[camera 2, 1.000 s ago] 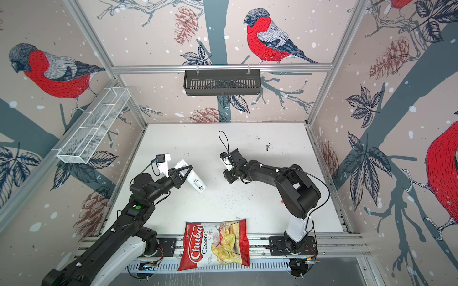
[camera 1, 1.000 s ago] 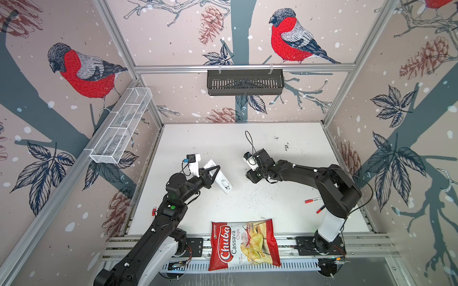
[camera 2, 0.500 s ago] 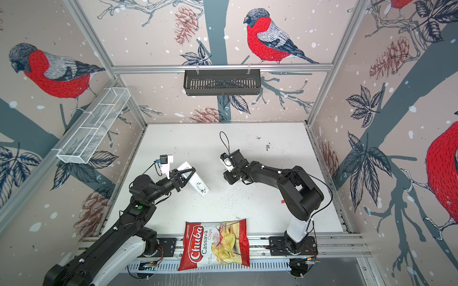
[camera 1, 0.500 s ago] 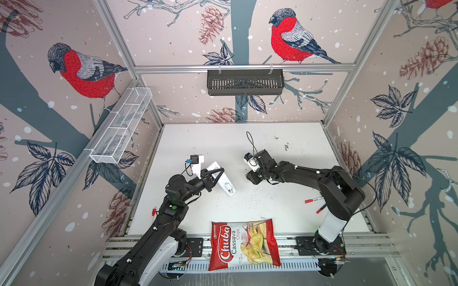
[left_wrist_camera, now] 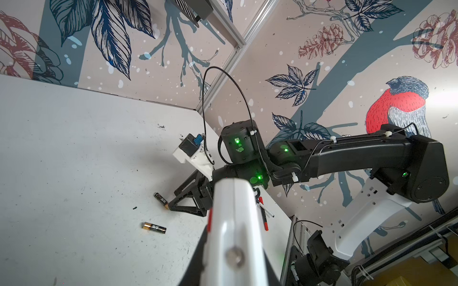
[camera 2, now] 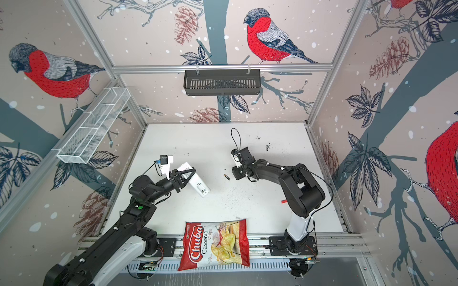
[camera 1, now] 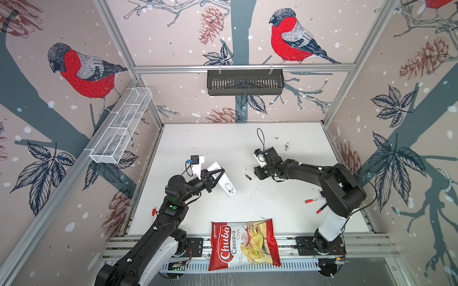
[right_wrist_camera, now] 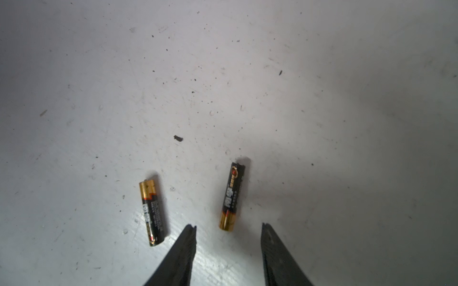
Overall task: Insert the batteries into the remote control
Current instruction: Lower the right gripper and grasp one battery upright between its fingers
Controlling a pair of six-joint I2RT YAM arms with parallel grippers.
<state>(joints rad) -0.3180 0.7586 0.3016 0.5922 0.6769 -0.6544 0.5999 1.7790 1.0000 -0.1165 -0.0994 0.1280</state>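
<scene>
Evidently both batteries [right_wrist_camera: 152,213] lie loose, side by side on the table [right_wrist_camera: 322,99], not yet loaded; the right gripper [right_wrist_camera: 228,225] hangs low, its jaws parted astride one's gold end, probably lining up a pick. Well apart, the remote control [camera 1: 224,182] is clamped in the left gripper [camera 1: 215,177], likely presented for loading. Since a second ago the remote has drifted slightly toward the middle, and the right gripper has drawn back a little

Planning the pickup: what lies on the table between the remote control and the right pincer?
One battery lies there, in both top views. The second battery lies just ahead of the open right pincer, in the right wrist view.
</scene>
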